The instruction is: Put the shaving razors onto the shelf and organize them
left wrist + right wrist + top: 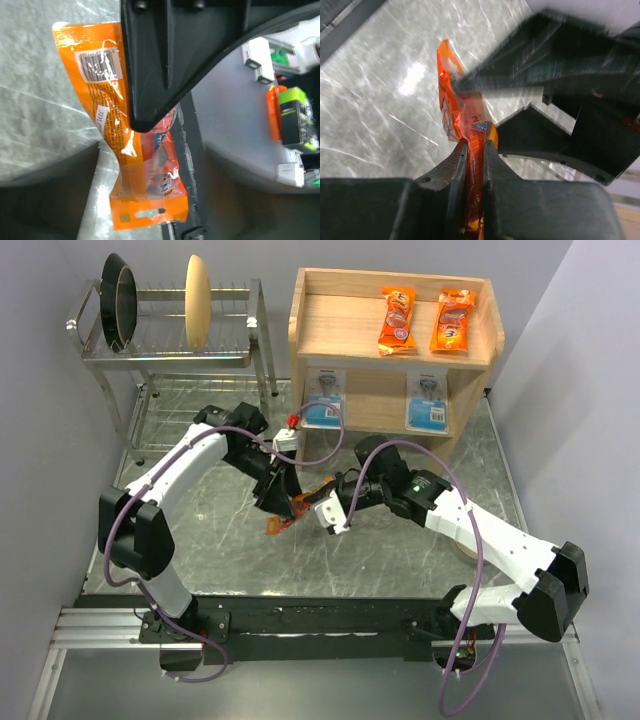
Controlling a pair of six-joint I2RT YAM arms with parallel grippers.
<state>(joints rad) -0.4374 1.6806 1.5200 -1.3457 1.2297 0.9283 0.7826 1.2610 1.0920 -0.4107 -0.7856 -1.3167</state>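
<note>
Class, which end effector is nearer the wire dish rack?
Left. The left end effector is on the side of the orange packet facing the dish rack; the right end effector grips its far side.

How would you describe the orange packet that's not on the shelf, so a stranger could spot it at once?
Start at the wooden shelf at the back, then come forward to the middle of the table. There the right tool is shut on an orange packet; unlike the two packets lying on the top tier, it is off the shelf and bent.
</note>
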